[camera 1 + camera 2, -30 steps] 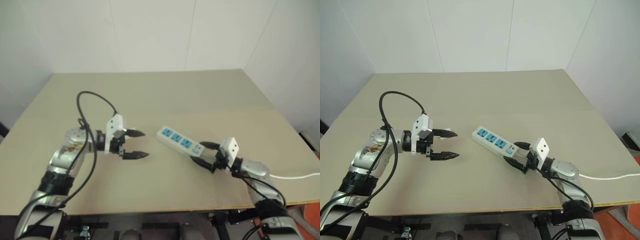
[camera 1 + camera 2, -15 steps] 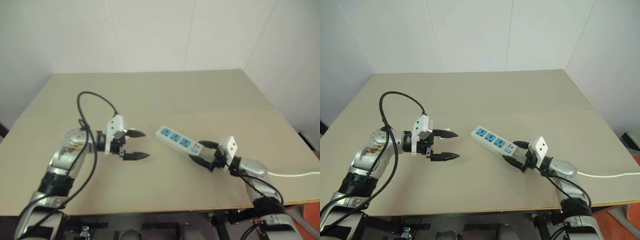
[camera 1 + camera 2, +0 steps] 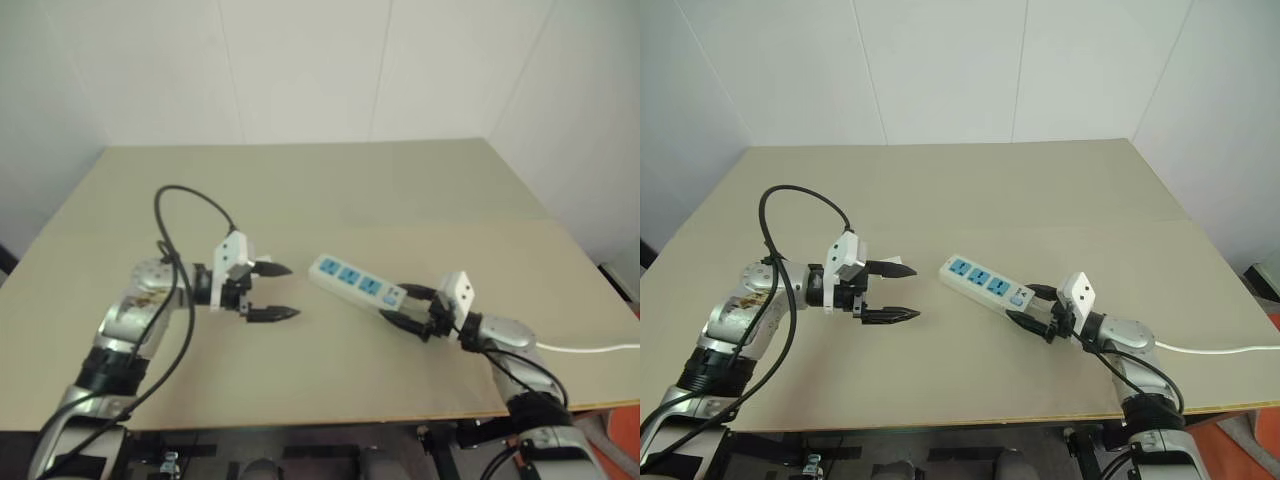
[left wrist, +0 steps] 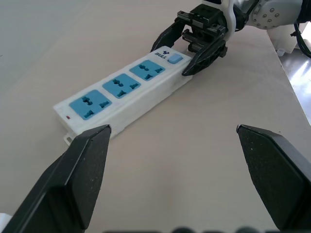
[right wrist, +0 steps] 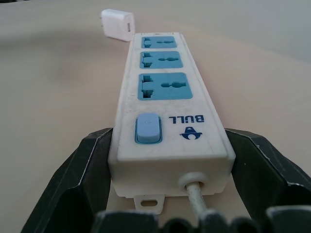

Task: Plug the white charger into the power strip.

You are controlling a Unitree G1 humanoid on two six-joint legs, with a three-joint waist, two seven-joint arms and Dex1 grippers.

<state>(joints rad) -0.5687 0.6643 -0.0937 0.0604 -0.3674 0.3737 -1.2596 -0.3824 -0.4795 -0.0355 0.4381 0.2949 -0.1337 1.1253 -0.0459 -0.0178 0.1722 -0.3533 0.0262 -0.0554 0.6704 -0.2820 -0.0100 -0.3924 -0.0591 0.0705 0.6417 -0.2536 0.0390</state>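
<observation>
The power strip (image 3: 350,277) lies slantwise on the tan table, a long white bar with three blue sockets and a blue switch (image 5: 147,128) at its cord end. My right gripper (image 3: 398,305) is shut on that cord end, one black finger (image 5: 95,160) pressed against each long side. The white charger (image 5: 116,24) lies on the table just past the strip's far end. My left gripper (image 3: 292,290) hovers open to the left of the strip, pointing at it with nothing between its fingers (image 4: 87,170).
The strip's thin white cord (image 3: 590,350) runs off over the table's right edge. A black cable (image 3: 185,200) loops above my left arm. The table's front edge (image 3: 300,420) is close below both arms, and white walls stand behind the table.
My right gripper's fingers have closed in onto the sides of the strip's cord end, and the strip has shifted slightly to the left. The left arm has stayed still.
</observation>
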